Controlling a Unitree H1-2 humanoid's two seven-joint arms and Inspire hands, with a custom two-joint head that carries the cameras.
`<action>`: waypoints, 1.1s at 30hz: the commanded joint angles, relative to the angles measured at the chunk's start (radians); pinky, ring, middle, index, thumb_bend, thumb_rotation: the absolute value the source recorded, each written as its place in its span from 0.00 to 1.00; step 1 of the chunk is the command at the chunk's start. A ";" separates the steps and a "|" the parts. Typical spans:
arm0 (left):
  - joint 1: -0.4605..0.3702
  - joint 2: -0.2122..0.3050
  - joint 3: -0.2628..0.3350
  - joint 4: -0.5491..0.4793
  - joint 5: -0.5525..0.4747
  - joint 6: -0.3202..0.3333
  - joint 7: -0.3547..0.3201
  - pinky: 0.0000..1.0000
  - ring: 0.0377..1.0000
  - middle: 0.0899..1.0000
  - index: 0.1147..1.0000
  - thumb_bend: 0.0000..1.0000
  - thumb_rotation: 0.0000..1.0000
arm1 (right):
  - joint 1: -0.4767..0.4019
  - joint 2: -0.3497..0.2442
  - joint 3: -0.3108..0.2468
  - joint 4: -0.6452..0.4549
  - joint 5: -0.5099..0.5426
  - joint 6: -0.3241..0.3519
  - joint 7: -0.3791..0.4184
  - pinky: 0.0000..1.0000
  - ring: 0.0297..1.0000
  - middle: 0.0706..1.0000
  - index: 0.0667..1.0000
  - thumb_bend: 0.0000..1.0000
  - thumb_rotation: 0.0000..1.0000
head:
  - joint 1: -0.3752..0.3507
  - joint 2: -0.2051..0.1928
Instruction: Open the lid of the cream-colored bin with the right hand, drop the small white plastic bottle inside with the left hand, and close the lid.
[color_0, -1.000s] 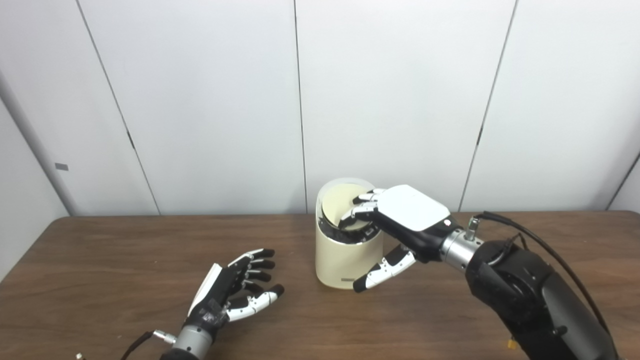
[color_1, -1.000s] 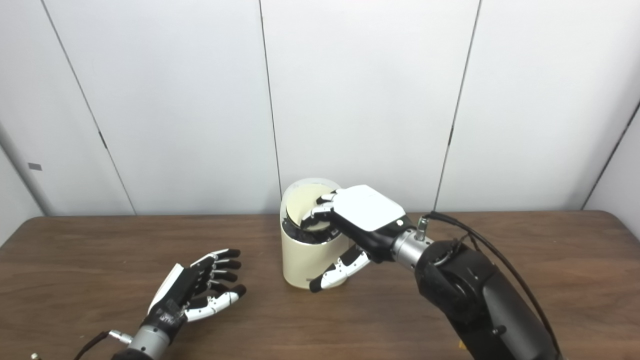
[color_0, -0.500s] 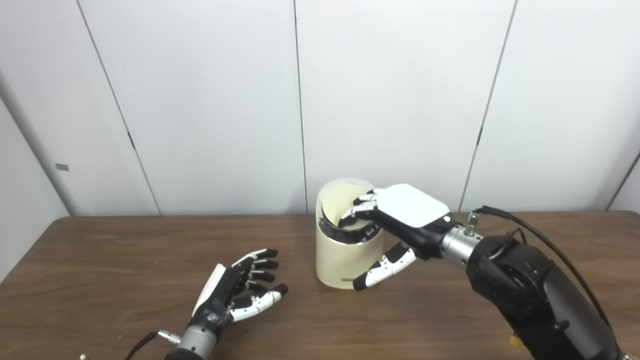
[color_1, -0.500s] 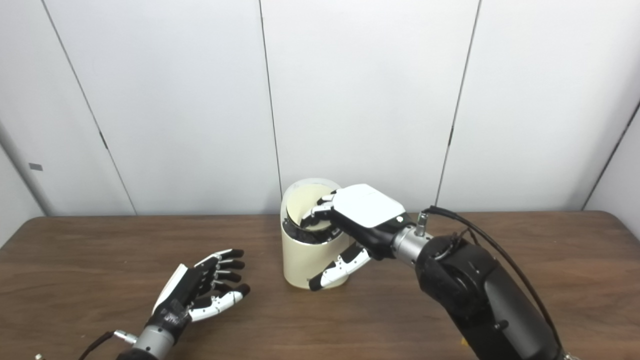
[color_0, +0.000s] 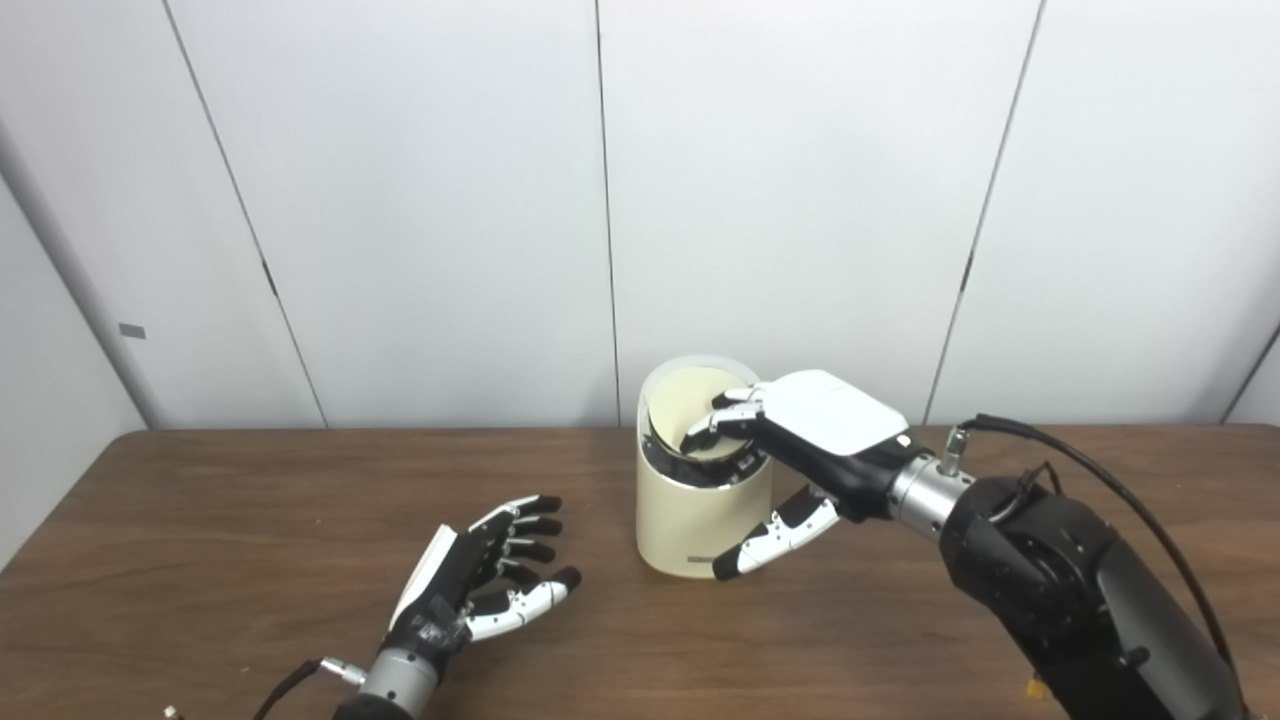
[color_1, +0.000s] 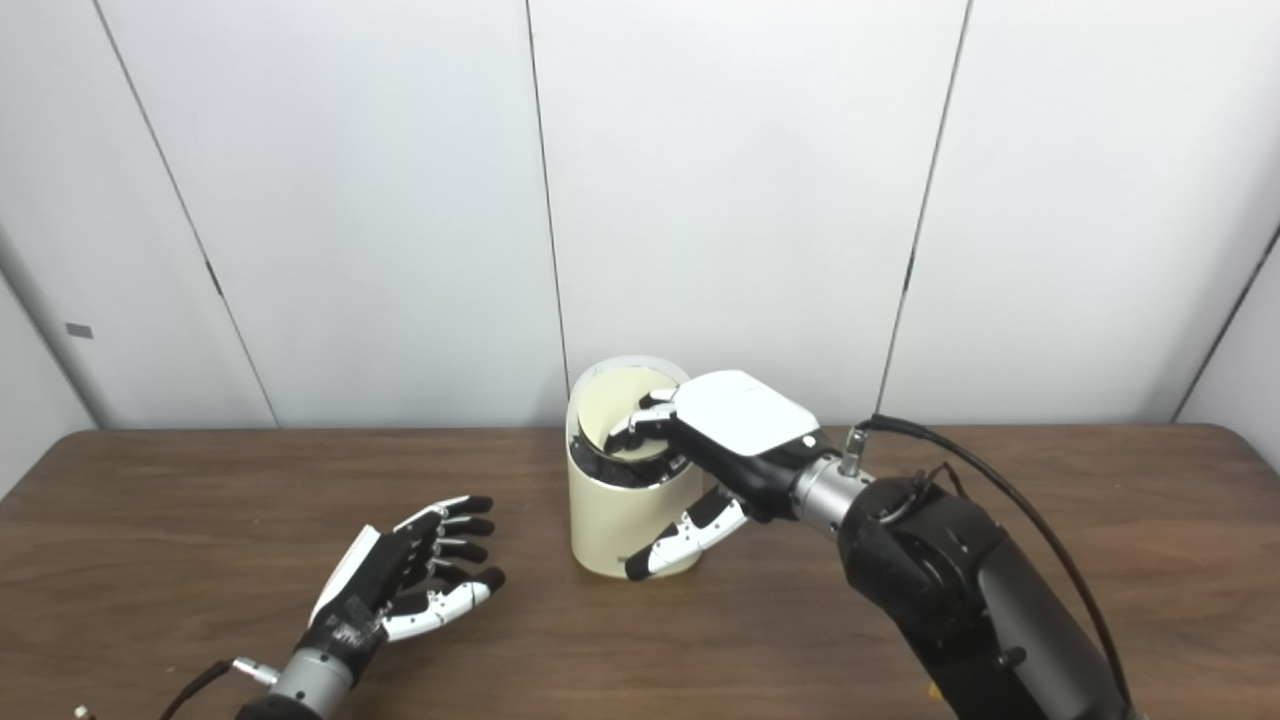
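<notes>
I see my right hand (color_0: 800, 440) reaching over the cream-colored bin (color_0: 700, 520) on the table (color_0: 250, 520), its fingers (color_0: 722, 420) curled down onto the tilted lid (color_0: 690, 410) while the thumb (color_0: 775, 535) angles down in front of the bin's wall; it presses the lid but grasps nothing. My left hand (color_0: 480, 590) lies released, palm sideways, near the bin's left. The bottle is out of sight, and a small dark label at the bin's base is unreadable.
</notes>
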 joint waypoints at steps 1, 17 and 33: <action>-0.023 0.001 0.004 -0.037 0.006 -0.008 0.013 0.64 0.72 0.76 0.82 0.57 0.23 | -0.017 0.006 0.002 -0.013 -0.007 -0.015 -0.003 0.88 0.90 0.74 0.76 0.69 0.57 | 0.000 0.001; -0.032 -0.003 0.006 -0.030 0.006 -0.009 0.013 0.62 0.71 0.76 0.82 0.57 0.22 | -0.052 0.024 0.022 0.019 -0.037 -0.042 -0.010 0.90 0.90 0.76 0.78 0.73 0.57 | 0.009 0.003; -0.035 -0.003 0.009 -0.034 0.009 -0.012 0.015 0.63 0.72 0.76 0.81 0.57 0.22 | -0.053 0.022 0.036 0.034 -0.038 -0.055 0.005 0.88 0.89 0.76 0.77 0.73 0.56 | 0.012 0.016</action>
